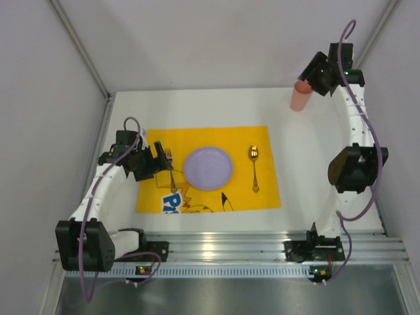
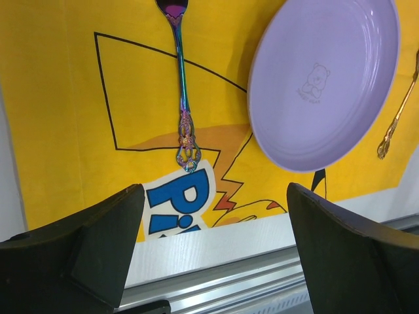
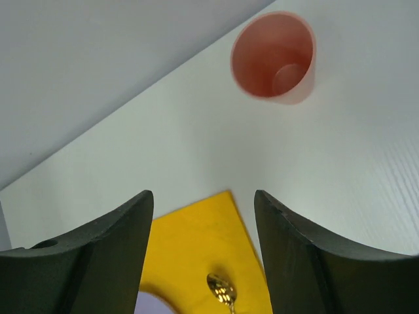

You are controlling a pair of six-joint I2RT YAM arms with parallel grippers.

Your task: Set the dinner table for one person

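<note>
The white dinner table carries a yellow cartoon placemat. On the mat lie a lilac plate, an iridescent fork to its left and a gold spoon to its right. A pink cup stands upright at the back right, off the mat. My left gripper is open and empty, above the mat's left part, over the fork. My right gripper is open and empty, raised beside the cup, apart from it.
Grey walls close in the table at the back and on both sides. An aluminium rail runs along the near edge between the arm bases. In the left wrist view the plate and the spoon handle lie right of the fork.
</note>
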